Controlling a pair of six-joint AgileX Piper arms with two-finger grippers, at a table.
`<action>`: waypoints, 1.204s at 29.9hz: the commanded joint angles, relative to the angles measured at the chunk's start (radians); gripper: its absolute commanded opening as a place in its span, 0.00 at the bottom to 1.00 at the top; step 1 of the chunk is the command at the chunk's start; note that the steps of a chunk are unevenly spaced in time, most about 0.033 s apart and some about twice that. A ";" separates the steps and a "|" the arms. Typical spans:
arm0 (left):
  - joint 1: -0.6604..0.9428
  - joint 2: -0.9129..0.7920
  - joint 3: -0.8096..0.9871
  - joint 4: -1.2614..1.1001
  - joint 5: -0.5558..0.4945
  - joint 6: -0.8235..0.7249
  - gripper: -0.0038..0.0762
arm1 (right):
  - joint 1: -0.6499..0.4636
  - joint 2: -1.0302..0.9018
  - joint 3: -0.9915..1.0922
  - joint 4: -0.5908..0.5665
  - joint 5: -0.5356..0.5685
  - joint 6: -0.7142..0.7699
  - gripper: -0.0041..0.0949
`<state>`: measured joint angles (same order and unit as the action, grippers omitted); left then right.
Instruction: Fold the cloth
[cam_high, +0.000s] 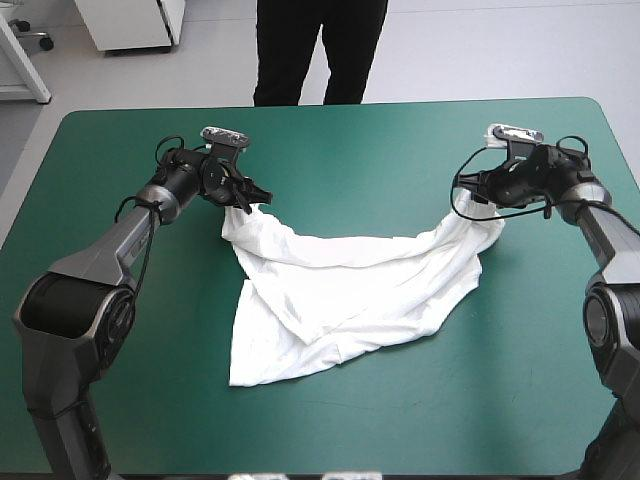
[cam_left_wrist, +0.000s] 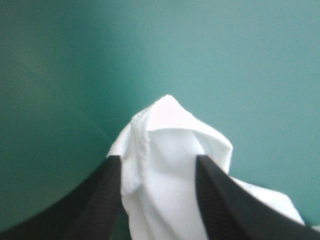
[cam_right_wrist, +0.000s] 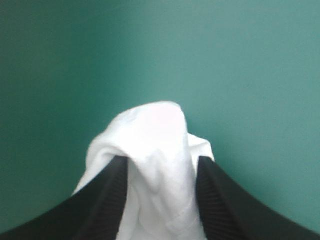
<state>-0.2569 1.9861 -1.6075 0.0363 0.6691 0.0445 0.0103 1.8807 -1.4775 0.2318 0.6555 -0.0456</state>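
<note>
While the left pincer (cam_high: 243, 205) and right pincer (cam_high: 488, 205) are each letting go of a bunched corner of the T-shirt (cam_high: 340, 290), which is sagging between them onto the teal-green counter (cam_high: 350, 140), either loosened corner is, I'd say, risking slipping free under a light pull.

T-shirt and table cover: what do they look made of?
T-shirt: thin, soft fabric, matte white, probably cotton knit; it sags, creases and bunches. Table cover: smooth teal-green sheet, near-matte, no visible weave; exact material unclear.

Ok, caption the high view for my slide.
The left claw and right claw release the T-shirt, draped between them on the teal-green table.
</note>
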 joint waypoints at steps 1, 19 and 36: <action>0.002 -0.081 -0.039 -0.013 -0.004 0.007 0.78 | 0.002 -0.060 -0.094 0.004 0.041 0.001 0.62; -0.002 -0.544 -0.007 0.008 0.223 0.088 0.82 | 0.002 -0.361 -0.133 -0.145 0.433 0.064 0.56; -0.251 -0.802 0.320 0.075 0.550 -0.036 0.64 | 0.002 -0.551 0.008 -0.232 0.469 0.093 0.56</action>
<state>-0.4946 1.1899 -1.2862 0.1460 1.1885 0.0554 0.0109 1.3636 -1.4637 0.0106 1.1633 0.0462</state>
